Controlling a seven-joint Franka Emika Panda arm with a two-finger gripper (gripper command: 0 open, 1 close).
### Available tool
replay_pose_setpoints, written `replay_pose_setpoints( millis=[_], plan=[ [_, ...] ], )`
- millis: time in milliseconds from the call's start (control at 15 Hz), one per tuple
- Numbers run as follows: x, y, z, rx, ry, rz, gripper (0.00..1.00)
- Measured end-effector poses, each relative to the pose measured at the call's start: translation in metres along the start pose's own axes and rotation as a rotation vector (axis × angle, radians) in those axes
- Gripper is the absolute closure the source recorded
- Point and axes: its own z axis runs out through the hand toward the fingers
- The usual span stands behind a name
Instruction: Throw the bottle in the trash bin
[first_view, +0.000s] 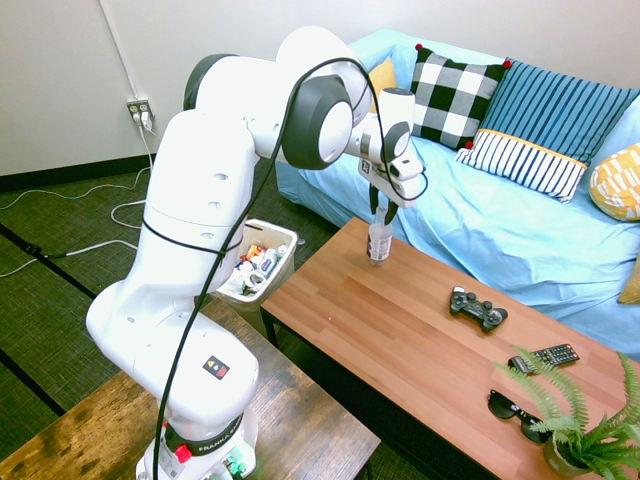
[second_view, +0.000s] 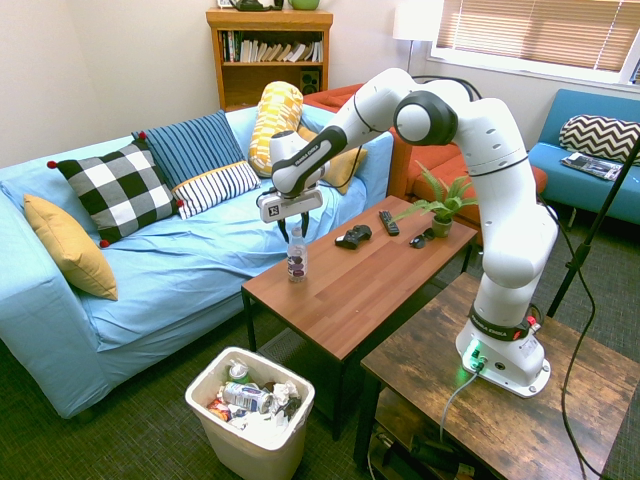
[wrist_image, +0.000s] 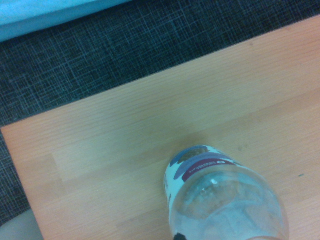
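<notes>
Second exterior view suggests grasping: whether the gripper (second_view: 295, 233) pinches the bottle (second_view: 297, 262), I cannot tell; next, secure it, then lift.

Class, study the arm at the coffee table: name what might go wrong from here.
The clear plastic bottle with the printed label stands near the brown wooden table's end; a nudge from the black-fingered pincer might topple it.

The off-white plastic bin is already well filled with cans and wrappers, so the bottle might roll off.
</notes>
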Motion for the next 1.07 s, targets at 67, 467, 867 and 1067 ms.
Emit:
replay_pose_setpoints(
  millis=[67,467,867,1067],
  plan=[
    [0.001,0.0,0.001,-0.002,-0.002,-0.001,1.0],
    [-0.005,-0.002,-0.014,0.027,-0.017,-0.053,1.0],
    [-0.131,-0.016,-0.118,0.161,0.068,-0.209,1.0],
    [-0.232,-0.018,-0.12,0.165,0.129,-0.297,1.0]
  ],
)
